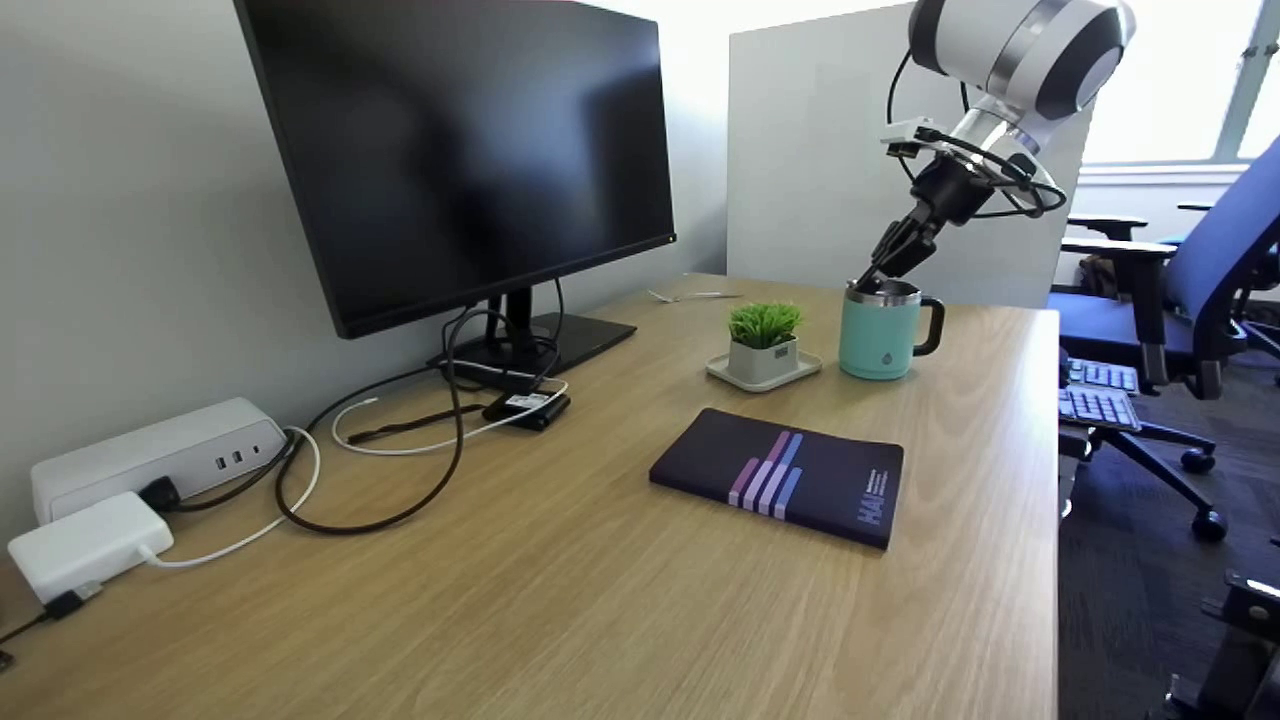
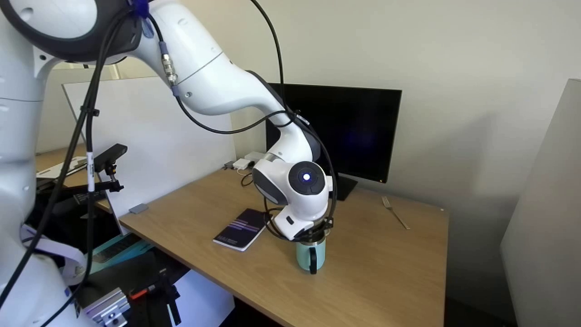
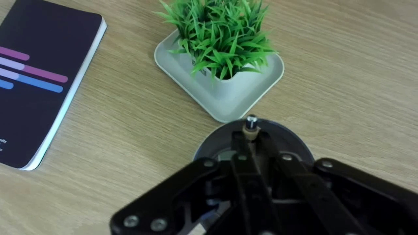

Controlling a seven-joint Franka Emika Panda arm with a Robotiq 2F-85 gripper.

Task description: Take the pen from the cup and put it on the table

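The teal mug (image 1: 878, 335) with a dark side handle stands upright on the wood-grain table (image 1: 560, 590). The mug also shows in an exterior view (image 2: 310, 258), under the robot's wrist. In the wrist view I look down into its dark opening (image 3: 289, 138). My gripper (image 3: 250, 140) points down at the mug's mouth, its fingertips at or just inside the rim. The two fingers are closed together on the pen (image 3: 251, 130), whose pale band and dark shiny end show between the tips. The rest of the pen is hidden by the fingers and mug.
A potted plant (image 1: 763, 345) on a grey tray stands close beside the mug. A dark notebook (image 1: 780, 475) lies nearby. A monitor (image 1: 470, 160), loose cables (image 1: 455, 440) and a white power box (image 1: 155, 455) are along the wall. A fork (image 2: 395, 212) lies near the back.
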